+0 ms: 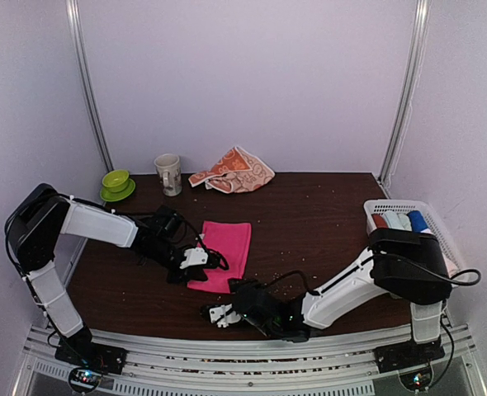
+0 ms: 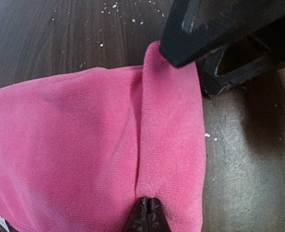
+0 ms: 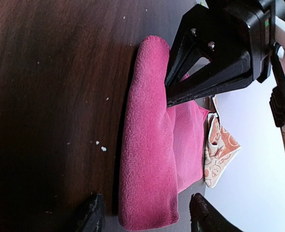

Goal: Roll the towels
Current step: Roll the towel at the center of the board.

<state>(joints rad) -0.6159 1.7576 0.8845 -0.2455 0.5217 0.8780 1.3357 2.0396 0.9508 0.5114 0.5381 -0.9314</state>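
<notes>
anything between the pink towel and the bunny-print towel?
Nothing. In the top view, only bare brown table separates the pink towel from the bunny-print towel near the back wall.

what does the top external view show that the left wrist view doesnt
Only the top external view: the orange bunny towel crumpled at the back, a mug, a green cup and saucer, and a white basket holding rolls.
Only the left wrist view: a close look at the fold along the pink towel, with the shut tips of the left gripper at its seam.
Both: the pink towel, the left gripper and the dark table.
</notes>
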